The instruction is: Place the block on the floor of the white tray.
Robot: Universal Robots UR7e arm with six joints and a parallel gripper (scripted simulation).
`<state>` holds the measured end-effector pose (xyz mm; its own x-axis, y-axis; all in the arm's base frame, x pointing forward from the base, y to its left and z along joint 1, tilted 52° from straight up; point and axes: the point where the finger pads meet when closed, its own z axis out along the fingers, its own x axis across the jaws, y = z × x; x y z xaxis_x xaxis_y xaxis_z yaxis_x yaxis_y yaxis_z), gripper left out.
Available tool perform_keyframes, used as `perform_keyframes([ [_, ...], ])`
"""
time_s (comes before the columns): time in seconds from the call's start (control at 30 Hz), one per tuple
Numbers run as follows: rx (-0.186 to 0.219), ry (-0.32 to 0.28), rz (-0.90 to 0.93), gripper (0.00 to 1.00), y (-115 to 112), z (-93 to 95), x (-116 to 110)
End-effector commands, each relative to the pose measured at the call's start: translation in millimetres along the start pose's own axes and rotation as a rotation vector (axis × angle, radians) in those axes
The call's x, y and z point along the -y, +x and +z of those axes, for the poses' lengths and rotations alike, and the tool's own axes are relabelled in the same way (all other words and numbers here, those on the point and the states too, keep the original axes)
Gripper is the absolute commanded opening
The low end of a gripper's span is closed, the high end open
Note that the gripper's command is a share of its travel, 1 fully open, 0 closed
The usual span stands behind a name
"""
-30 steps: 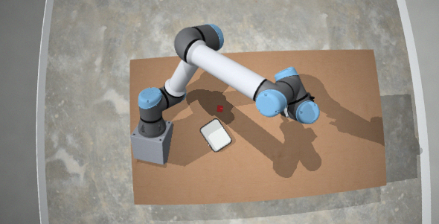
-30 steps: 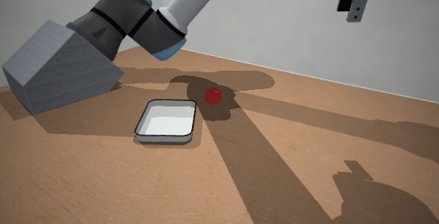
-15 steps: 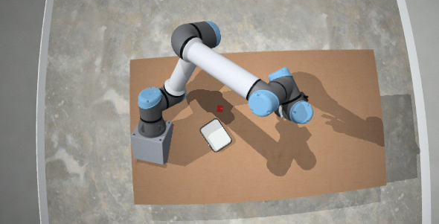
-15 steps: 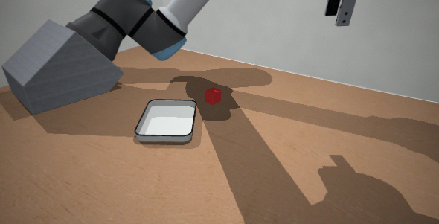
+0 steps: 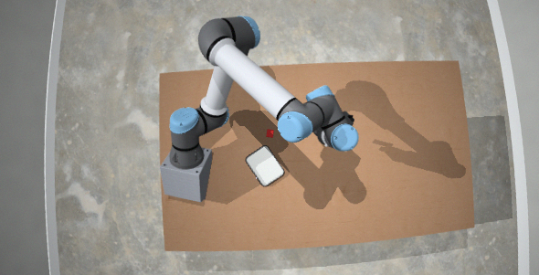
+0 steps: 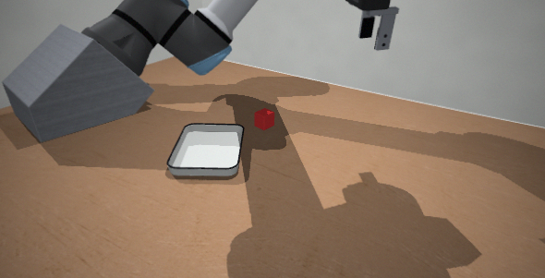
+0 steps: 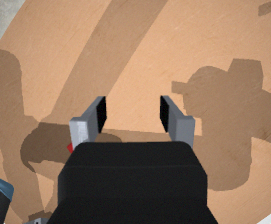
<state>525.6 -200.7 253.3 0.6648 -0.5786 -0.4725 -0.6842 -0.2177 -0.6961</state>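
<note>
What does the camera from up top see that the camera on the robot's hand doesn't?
Only the top view shows the white tray, the grey base block and the whole arm.

Only the wrist view shows the gripper up close, its jaws standing wide apart with nothing between them.

Both show the brown table and the arm's shadow. The red block is plain from the top; in the wrist view only a red sliver peeks beside one finger.
</note>
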Motion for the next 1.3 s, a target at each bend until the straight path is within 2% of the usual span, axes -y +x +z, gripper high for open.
perform_keyframes([
  [0.0, -0.018, -0.003, -0.075, 1.00, -17, 16.2, -19],
  [0.37, -0.049, -0.030, -0.305, 1.00, -70, 76.2, -78],
  [0.43, -0.049, -0.030, -0.305, 1.00, -70, 76.2, -78],
  [0.83, -0.070, -0.060, -0.500, 1.00, -119, 136.6, -132],
  [0.93, -0.074, -0.066, -0.532, 1.00, -127, 147.1, -141],
  [1.27, -0.078, -0.074, -0.580, 1.00, -140, 163.6, -155],
])
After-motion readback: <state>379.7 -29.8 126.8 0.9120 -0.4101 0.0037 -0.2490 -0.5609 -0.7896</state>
